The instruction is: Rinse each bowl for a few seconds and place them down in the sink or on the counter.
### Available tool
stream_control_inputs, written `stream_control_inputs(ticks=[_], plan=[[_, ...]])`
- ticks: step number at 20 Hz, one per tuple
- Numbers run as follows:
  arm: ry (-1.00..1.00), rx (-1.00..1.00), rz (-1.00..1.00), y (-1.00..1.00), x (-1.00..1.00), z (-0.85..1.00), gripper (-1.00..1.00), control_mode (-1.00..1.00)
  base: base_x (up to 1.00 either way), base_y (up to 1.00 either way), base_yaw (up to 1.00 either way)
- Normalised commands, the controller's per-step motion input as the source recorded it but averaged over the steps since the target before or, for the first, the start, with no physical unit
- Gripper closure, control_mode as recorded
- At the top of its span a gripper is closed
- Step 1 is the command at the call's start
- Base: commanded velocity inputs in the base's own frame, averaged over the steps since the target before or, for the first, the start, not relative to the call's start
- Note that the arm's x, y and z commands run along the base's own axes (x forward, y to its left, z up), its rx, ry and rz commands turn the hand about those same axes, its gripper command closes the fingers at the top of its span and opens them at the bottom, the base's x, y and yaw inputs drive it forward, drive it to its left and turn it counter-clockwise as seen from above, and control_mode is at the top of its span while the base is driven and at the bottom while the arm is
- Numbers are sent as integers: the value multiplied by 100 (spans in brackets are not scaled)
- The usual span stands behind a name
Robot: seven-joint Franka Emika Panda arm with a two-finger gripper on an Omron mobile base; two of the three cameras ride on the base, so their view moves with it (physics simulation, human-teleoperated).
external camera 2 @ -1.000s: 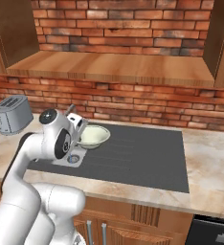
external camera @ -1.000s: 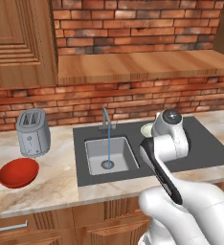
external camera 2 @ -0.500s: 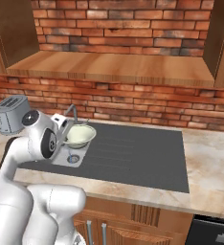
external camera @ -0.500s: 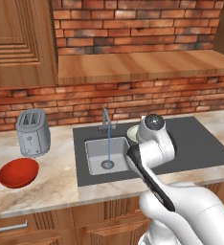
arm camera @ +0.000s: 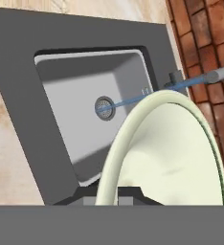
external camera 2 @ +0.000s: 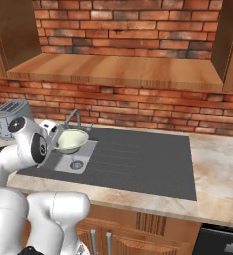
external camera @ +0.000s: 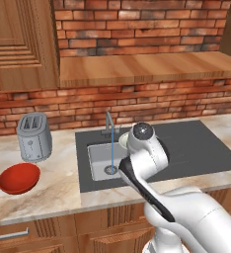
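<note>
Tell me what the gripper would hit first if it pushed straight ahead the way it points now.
Probably the steel basin floor of the sink, near the drain. The gripper is shut on the cream-green bowl, whose rim would likely arrive first. The water stream crosses that line, though depth is unclear.

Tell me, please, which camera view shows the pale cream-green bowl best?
The hand view: the cream-green bowl is large there, with its rim and inside plain, held over the sink. The right base view shows it small but whole beside the faucet. In the left base view the arm hides nearly all of it.
</note>
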Motion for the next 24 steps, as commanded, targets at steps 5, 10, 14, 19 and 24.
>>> stream_control_inputs(ticks=[5,10,14,19,24], plan=[[0,0,0,38,4,-8,100,-100,0,0,0],[1,0,0,35,8,-13,100,-100,0,0,0],[2,0,0,28,8,-13,100,-100,0,0,0],[5,0,0,21,21,-16,100,-100,0,0,0],[5,0,0,17,24,-19,100,-100,0,0,0]])
